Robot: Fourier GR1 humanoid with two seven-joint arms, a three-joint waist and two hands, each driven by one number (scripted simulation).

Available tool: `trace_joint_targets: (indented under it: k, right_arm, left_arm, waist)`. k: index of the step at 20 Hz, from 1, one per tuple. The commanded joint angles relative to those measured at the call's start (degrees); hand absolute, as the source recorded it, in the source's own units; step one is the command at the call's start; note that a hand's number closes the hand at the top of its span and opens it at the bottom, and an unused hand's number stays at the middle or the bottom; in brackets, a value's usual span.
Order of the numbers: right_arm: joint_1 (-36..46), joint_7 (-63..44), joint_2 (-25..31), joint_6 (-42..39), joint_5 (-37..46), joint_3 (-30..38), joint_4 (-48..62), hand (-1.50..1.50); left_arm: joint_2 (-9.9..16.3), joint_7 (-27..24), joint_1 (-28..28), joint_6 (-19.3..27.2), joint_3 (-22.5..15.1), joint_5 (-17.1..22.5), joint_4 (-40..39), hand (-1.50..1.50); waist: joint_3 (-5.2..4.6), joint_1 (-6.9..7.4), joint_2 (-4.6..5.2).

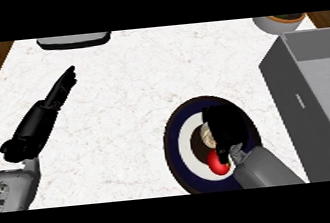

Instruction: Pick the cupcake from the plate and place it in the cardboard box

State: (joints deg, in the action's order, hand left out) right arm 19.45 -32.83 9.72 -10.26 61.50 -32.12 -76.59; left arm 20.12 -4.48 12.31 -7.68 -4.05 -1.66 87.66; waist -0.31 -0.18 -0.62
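Right hand — black, coming in on a grey forearm from the lower right edge — sits over the round dark-blue plate with white ring. Its fingers are curled down over the cupcake, hiding most of it; whether they actually touch it cannot be made out.

Cupcake is on the plate's centre: a pale patch of topping, and a red rounded piece at the near side by the wrist. Only its left half shows past the hand.

Left hand lies well apart at the left, over the white marbled counter, fingers straight and pressed together, pointing up and away; holds nothing.

Grey open-topped cardboard box stands just beside the plate on the right. Far edge — a grey flat tray at left, a pale round bowl at right, both cropped.
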Motion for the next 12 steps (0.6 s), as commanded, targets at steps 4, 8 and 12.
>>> trace_joint_targets:
  k: [4,8,12]
  right_arm:
    - [-6.33,29.63,3.79,-1.92,-3.3,-22.41,-11.44,1.5]
    - [-10.63,41.28,13.04,4.54,-3.27,-27.95,-24.31,1.5]
    - [-12.67,49.25,26.31,10.37,-3.39,-26.05,-39.18,1.5]
  left_arm:
    - [-0.18,-0.55,-0.23,-0.63,-0.94,-0.31,0.1,0.0]
    - [0.09,-0.34,-0.61,0.47,0.8,-0.15,-1.23,0.0]
    - [-0.49,0.28,-1.09,1.82,0.5,-1.16,-0.5,0.0]
  waist:
    - [0.58,2.01,-0.33]
    - [0.52,-1.81,-0.69]
    - [0.47,-3.37,-0.79]
